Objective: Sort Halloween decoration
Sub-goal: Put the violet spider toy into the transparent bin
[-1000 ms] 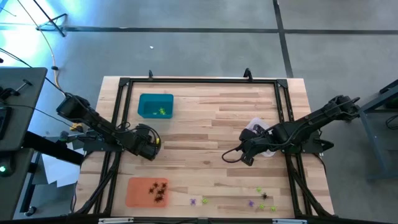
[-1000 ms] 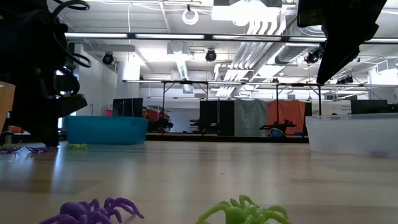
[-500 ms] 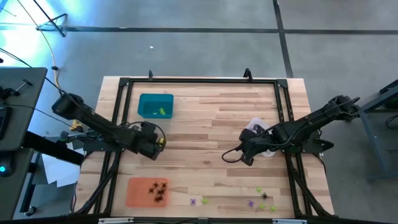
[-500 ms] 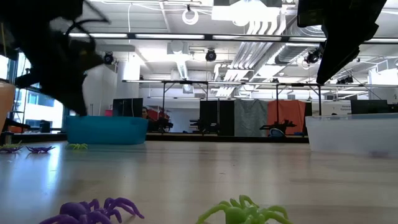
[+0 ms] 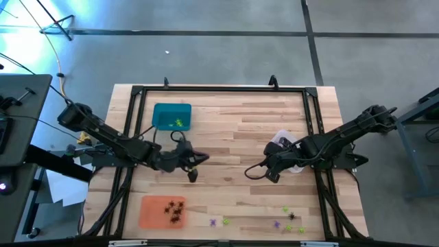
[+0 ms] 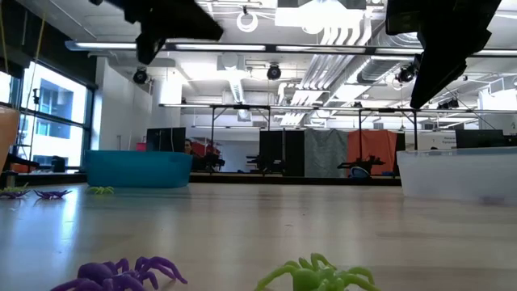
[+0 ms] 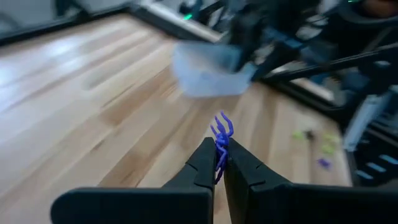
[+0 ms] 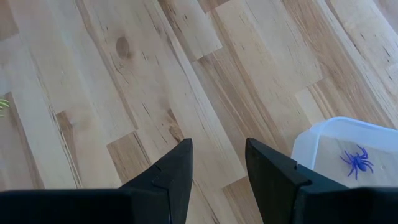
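Observation:
My left gripper (image 7: 219, 163) is shut on a tiny purple spider (image 7: 221, 135) and hangs above the table's middle left (image 5: 195, 167), between the teal tray (image 5: 171, 116) and the orange tray (image 5: 162, 211). Black spiders lie in the orange tray and yellow-green ones in the teal tray. My right gripper (image 8: 217, 157) is open over bare wood (image 5: 270, 175), beside the clear tray (image 8: 348, 149), which holds one purple spider (image 8: 356, 160). Loose purple and yellow-green spiders (image 5: 288, 221) lie near the table's near edge, and two show close up in the low view (image 6: 121, 275). My left gripper pinches the purple spider between its two fingertips (image 7: 208, 160). The spider's lower part sits in the narrow gap, while its body and legs (image 7: 222, 127) stick out past the tips. It is lifted clear of the table.
A black frame rail (image 5: 219, 88) runs around the table top. The right arm (image 5: 343, 140) lies over part of the clear tray (image 5: 282, 143). Bare wood stretches between the two grippers (image 5: 230, 147). In the low view, room furniture stands beyond the far edge.
My left gripper has moved from the table's left edge toward the right, out over the middle left of the table, and has risen out of the low view's lower left. My right arm has kept still.

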{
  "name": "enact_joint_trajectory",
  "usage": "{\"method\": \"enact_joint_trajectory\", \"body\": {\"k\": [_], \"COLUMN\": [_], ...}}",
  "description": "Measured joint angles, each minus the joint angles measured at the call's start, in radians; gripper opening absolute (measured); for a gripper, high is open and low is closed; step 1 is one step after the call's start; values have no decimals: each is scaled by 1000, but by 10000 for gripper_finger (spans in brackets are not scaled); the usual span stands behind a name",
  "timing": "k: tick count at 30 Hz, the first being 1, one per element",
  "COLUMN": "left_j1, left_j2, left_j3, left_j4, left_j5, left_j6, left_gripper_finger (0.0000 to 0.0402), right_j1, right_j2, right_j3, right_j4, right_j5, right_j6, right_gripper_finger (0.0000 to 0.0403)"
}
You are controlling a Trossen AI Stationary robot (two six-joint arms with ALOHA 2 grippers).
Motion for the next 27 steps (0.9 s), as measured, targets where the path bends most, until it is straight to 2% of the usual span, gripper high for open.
{"method": "enact_joint_trajectory", "body": {"k": [5, 13, 18, 22, 27], "left_j1": [1, 14, 39, 58, 67], "left_j2": [51, 182, 264, 302, 317], "left_j3": [0, 0, 0, 1, 1], "left_j4": [118, 270, 406, 473, 489], "left_j5": [18, 20, 75, 115, 123], "left_j6": [79, 74, 92, 100, 100], "left_gripper_finger": [0, 0, 0, 0, 0], "right_j1": [0, -7, -21, -29, -48], "right_j2": [0, 0, 0, 0, 0], "right_j3": [0, 0, 0, 0, 0], "right_j4": [0, 4, 20, 95, 211], "right_j5": [0, 22, 43, 107, 110], "right_j6": [0, -38, -23, -18, -23], "right_gripper_finger": [144, 144, 144, 144, 144]}}
